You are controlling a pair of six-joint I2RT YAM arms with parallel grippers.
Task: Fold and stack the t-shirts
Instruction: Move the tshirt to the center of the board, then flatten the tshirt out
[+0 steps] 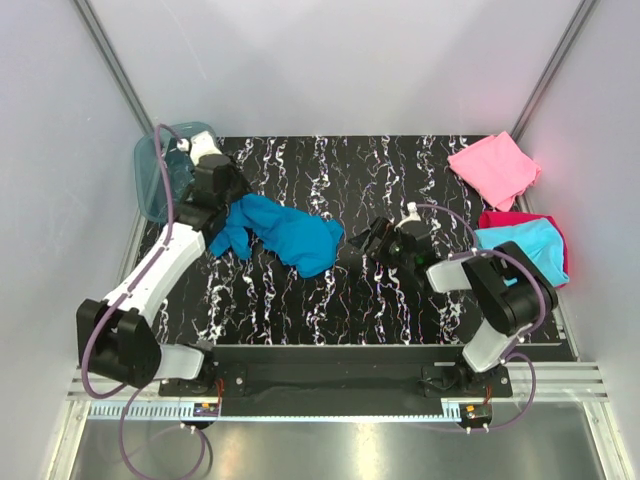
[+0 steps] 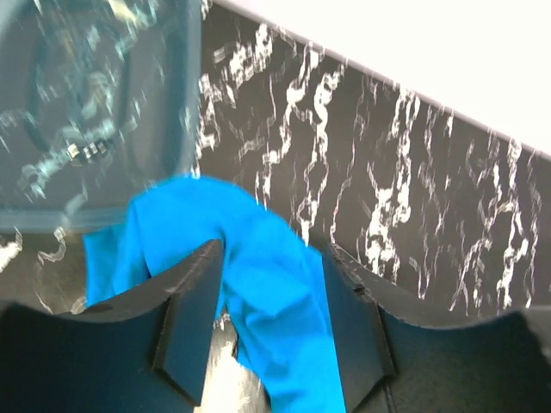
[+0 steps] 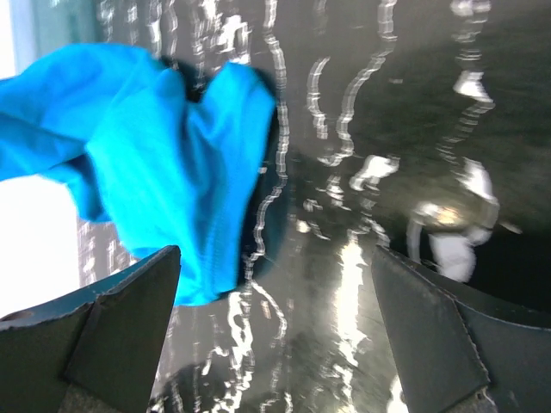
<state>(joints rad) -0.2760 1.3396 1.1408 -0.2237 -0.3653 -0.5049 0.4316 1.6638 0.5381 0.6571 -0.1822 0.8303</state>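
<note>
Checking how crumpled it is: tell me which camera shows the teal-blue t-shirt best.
Top external: the whole teal-blue t-shirt shows there, crumpled, end to end. Left wrist shows only a strip lying beneath the left gripper; right wrist only one bunched end.

A robotics lab cell: plain white panel walls (image 1: 330, 60), aluminium frame rail (image 1: 340, 398), black marble-patterned tabletop (image 1: 330, 310).

From above, the magenta-red t-shirt (image 1: 497, 218), well right of the teal-blue t-shirt (image 1: 290, 232), shows only a thin rim under the cyan t-shirt (image 1: 530, 248), and the left arm (image 1: 170, 255) hides part of the tub (image 1: 155, 180) beside the teal-blue one. At the left wrist that shirt, lying below the left tool (image 2: 269, 327), runs off the bottom edge; the right wrist view is blurred, cropping its left part.
</note>
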